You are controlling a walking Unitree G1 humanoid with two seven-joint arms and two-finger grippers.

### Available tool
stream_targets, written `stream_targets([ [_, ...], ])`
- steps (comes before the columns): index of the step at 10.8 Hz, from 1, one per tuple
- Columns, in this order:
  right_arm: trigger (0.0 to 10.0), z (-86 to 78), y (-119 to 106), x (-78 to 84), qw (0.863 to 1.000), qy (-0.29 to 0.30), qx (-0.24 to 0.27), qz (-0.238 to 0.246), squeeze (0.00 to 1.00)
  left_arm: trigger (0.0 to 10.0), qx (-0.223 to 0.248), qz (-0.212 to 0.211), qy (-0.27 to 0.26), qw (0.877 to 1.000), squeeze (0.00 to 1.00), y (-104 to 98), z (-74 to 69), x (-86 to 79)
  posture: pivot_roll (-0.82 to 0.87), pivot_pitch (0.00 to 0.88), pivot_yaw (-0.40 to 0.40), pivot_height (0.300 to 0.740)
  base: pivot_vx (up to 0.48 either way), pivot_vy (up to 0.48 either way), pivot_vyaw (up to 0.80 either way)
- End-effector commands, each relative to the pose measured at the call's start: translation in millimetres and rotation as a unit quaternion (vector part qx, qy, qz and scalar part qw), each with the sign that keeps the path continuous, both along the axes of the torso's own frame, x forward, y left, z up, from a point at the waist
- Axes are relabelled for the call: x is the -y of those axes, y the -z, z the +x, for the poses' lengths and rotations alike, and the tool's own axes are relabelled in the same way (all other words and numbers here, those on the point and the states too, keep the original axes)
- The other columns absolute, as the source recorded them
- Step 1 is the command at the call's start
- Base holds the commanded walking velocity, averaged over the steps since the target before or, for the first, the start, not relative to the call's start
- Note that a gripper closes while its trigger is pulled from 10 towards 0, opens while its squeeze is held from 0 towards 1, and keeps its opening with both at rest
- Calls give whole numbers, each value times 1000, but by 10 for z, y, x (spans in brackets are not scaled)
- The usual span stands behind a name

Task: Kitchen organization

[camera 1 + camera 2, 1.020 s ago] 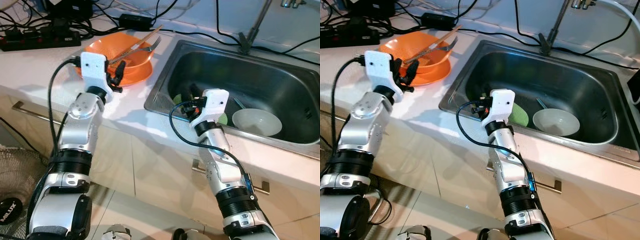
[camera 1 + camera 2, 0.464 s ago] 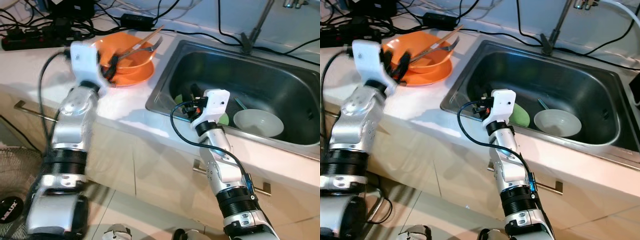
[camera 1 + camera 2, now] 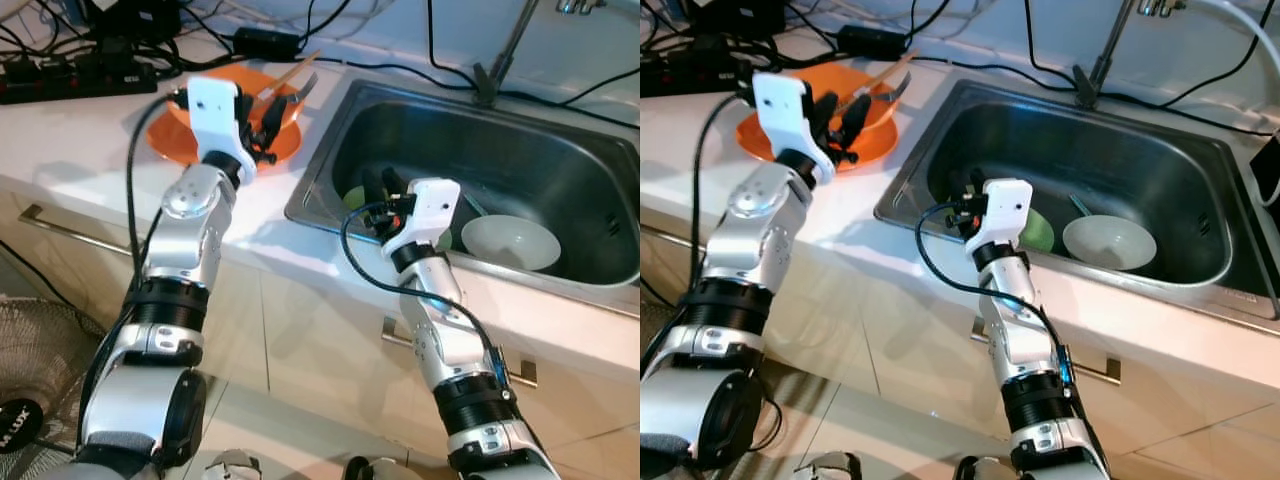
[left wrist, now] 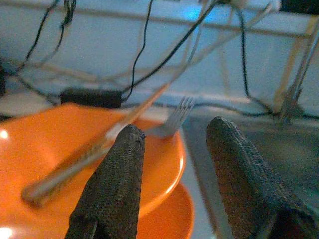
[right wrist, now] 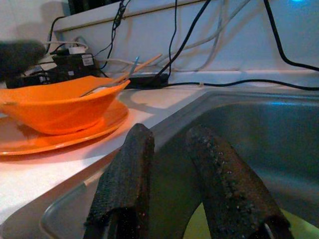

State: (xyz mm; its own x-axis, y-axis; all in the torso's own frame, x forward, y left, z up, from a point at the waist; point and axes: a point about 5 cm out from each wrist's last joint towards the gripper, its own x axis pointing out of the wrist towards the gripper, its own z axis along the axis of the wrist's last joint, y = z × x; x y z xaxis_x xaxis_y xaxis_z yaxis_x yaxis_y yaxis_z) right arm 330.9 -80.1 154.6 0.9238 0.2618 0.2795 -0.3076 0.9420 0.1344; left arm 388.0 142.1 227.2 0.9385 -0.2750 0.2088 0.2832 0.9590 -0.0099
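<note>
The orange bowl [image 3: 262, 112] sits on an orange plate [image 3: 175, 135] on the white worktop [image 3: 70, 130], with a fork [image 4: 175, 117] and a long wooden-looking utensil [image 4: 94, 152] leaning across it, both poking past the rim. The left end effector [image 3: 267, 117] hangs right over that bowl, fingers spread, the rim just beneath and the utensils just ahead of the fingertips — nothing is pinched yet.

That loose stack looks like the main hazard. If the fingers close on the bowl's rim while the fork and the long utensil lie free inside, a lift or tilt would likely send them sliding out onto the worktop or into the sink [image 3: 560, 150] beside it. A grip on the bowl alone could also drag the plate underneath or leave it skidding towards the edge. Closing on the thin fork risks a miss, since it rests at an angle and could roll.

Behind the end effector a power strip [image 3: 75, 75] and a tangle of black cables [image 3: 330, 30] run along the wall, so a high or backward swing might snag one.

The right end effector [image 3: 378, 188] reaches into the sink with its fingers parted, empty, near a green dish [image 3: 1037, 232] and beside a white bowl [image 3: 510, 243]. A careless sweep there could knock the two together.
</note>
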Motion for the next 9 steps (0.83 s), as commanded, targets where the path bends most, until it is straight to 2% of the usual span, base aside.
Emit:
stream_targets([
  [1,10000,8,-1,37,1000,8,1,-1,0,10000,1,-2,-4,1000,0,-33,32,-4,105,76,-52,740,0,0,0],
  [4,10000,6,3,24,1000,7,1,0,0,10000,-17,-3,-25,1000,0,49,56,-122,111,79,-53,740,0,0,0],
  [9,10000,11,6,11,1000,5,0,0,0,10000,-36,-1,-73,997,0,190,-26,-431,118,78,-53,740,0,0,0],
])
